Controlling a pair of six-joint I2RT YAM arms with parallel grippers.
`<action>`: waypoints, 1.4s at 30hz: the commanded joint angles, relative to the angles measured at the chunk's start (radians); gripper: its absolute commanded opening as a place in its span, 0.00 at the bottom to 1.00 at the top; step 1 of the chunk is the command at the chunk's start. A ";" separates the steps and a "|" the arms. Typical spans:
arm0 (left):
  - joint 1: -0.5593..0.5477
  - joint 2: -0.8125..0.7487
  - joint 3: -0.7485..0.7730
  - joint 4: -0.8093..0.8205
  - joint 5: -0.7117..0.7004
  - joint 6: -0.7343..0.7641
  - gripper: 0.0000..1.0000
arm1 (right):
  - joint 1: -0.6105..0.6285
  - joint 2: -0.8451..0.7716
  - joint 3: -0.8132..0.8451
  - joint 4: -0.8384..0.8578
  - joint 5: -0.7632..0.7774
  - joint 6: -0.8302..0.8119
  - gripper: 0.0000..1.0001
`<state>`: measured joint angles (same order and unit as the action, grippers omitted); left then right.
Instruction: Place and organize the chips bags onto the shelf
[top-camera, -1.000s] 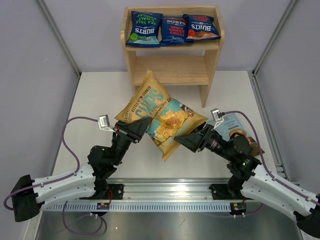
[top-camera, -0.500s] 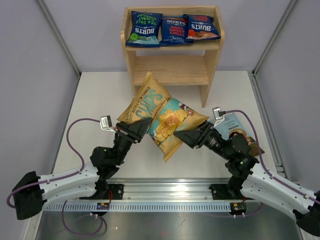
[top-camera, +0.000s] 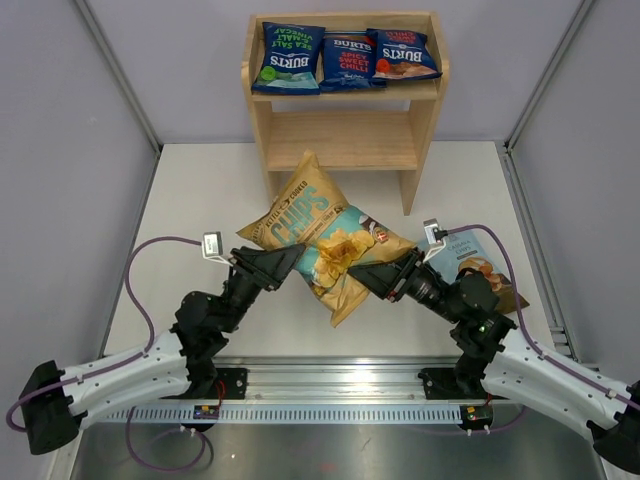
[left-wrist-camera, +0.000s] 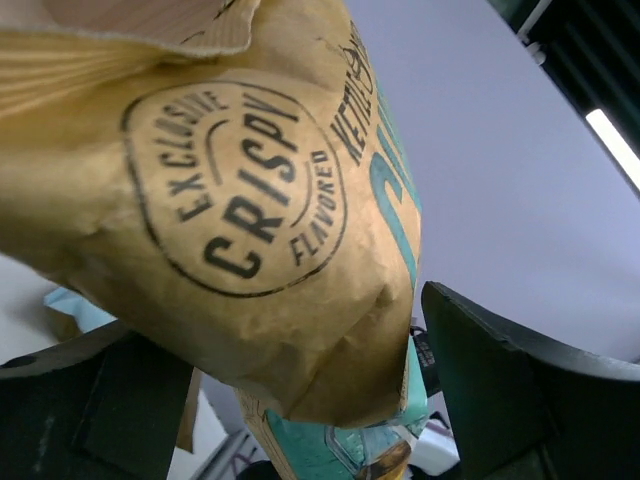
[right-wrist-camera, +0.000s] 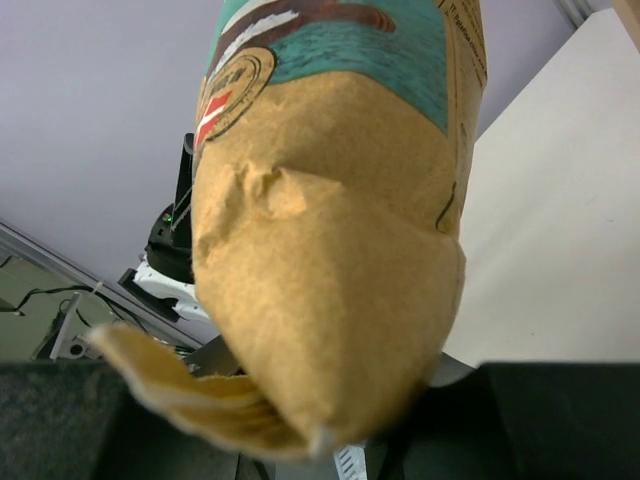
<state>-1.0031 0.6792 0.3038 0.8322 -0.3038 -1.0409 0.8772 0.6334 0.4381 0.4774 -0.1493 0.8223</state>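
Note:
A large tan "CHIPS" bag (top-camera: 320, 225) hangs above the table between my two arms. My right gripper (top-camera: 362, 272) is shut on its lower right end, and the bag's crumpled end (right-wrist-camera: 330, 250) fills the right wrist view. My left gripper (top-camera: 290, 258) stands open around the bag's left corner (left-wrist-camera: 250, 200), with a gap showing beside the right finger (left-wrist-camera: 520, 400). Three small dark-blue Burts bags (top-camera: 287, 57) (top-camera: 347, 60) (top-camera: 403, 54) lie side by side on the top of the wooden shelf (top-camera: 258, 130). A light-blue-and-brown bag (top-camera: 468, 258) lies on the table, partly under my right arm.
The shelf's lower tier (top-camera: 340, 135) holds nothing. Grey walls close in the white table (top-camera: 200, 200) on the left, right and behind the shelf. The arms' mounting rail (top-camera: 330, 385) runs along the near edge.
My left gripper has let go of the tan bag and opened. My right gripper has moved in and shut on the bag's other end. The bag has sagged a little lower.

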 joint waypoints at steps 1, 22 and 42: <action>0.034 -0.059 0.035 -0.155 -0.023 -0.001 0.99 | -0.001 0.000 0.007 0.044 0.043 -0.057 0.25; 0.113 -0.282 0.204 -1.047 -0.124 0.197 0.99 | -0.296 0.261 0.186 0.127 0.017 0.020 0.17; 0.112 -0.273 0.661 -1.602 0.238 0.599 0.99 | -0.362 0.811 0.497 0.414 0.306 0.070 0.17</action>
<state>-0.8917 0.4362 0.9150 -0.7155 -0.1101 -0.5423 0.5213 1.3884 0.8478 0.6880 0.0673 0.8722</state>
